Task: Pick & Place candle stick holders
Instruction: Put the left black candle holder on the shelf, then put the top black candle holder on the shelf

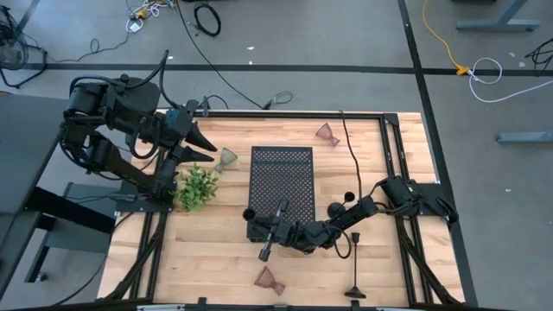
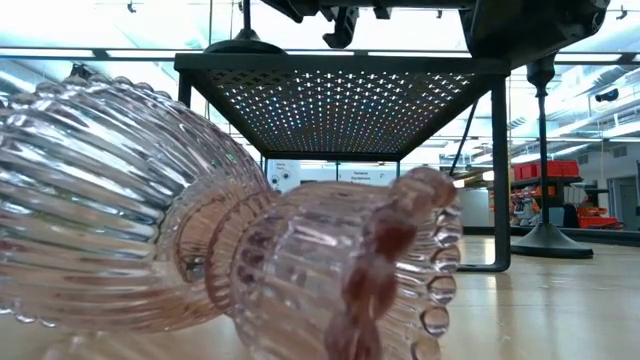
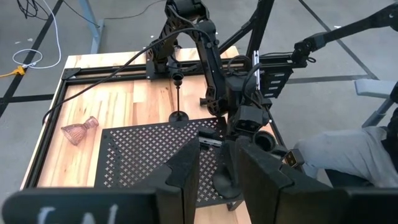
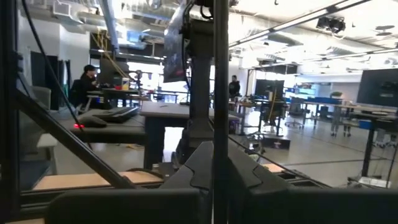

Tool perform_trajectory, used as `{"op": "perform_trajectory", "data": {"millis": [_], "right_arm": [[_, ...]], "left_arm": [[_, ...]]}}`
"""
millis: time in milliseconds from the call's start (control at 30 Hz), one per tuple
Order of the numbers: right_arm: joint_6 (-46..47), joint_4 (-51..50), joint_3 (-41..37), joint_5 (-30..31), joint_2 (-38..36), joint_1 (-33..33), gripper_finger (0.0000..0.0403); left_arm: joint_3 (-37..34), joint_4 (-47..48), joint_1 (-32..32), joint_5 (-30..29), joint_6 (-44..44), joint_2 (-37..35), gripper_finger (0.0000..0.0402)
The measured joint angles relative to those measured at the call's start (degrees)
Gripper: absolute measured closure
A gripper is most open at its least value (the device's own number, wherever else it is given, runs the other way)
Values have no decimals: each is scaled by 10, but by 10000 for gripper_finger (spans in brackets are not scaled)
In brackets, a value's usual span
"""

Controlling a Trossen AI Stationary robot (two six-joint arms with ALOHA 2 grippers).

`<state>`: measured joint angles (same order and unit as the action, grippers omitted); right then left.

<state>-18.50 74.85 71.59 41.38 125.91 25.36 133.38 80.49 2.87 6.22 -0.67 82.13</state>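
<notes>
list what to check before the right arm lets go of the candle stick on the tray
1. right gripper shut on candle stick: ok
2. its disc base seated on the tray: ok, as the low view shows it
3. stick upright: cannot tell
4. left gripper open, off the tray, beside the greenish cup: ok
5. second candle stick standing apart from the right arm: ok

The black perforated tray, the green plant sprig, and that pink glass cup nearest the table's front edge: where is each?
Black perforated tray [image 1: 282, 177]: high view, bare mesh centre.
Green plant sprig [image 1: 198, 187]: high view, middle of its leaves.
Pink glass cup [image 1: 269, 279]: high view, its narrow waist.
</notes>
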Motion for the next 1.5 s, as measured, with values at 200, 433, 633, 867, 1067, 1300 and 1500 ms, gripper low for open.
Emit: {"op": "perform_trajectory", "data": {"millis": [200, 433, 633, 867, 1067, 1300, 1500], "right_arm": [[0, -3, 0, 30, 0, 0, 382], [-13, 0, 0, 34, 0, 2, 380], [-18, 2, 0, 41, 0, 5, 342], [-21, 18, 0, 35, 0, 9, 265], [-48, 26, 0, 71, -3, 25, 208], [-118, 45, 0, 164, -23, 57, 179], [-202, 47, 0, 337, -49, 102, 177]], "left_arm": [[0, 0, 0, 0, 0, 0, 294], [0, 0, 0, 0, 1, 0, 294], [0, 4, 0, 1, 1, 0, 294], [0, 4, 0, 1, 1, 0, 294], [0, 4, 0, 0, 2, 0, 294], [0, 4, 0, 0, 2, 0, 294], [0, 4, 0, 0, 4, 0, 294]]}}
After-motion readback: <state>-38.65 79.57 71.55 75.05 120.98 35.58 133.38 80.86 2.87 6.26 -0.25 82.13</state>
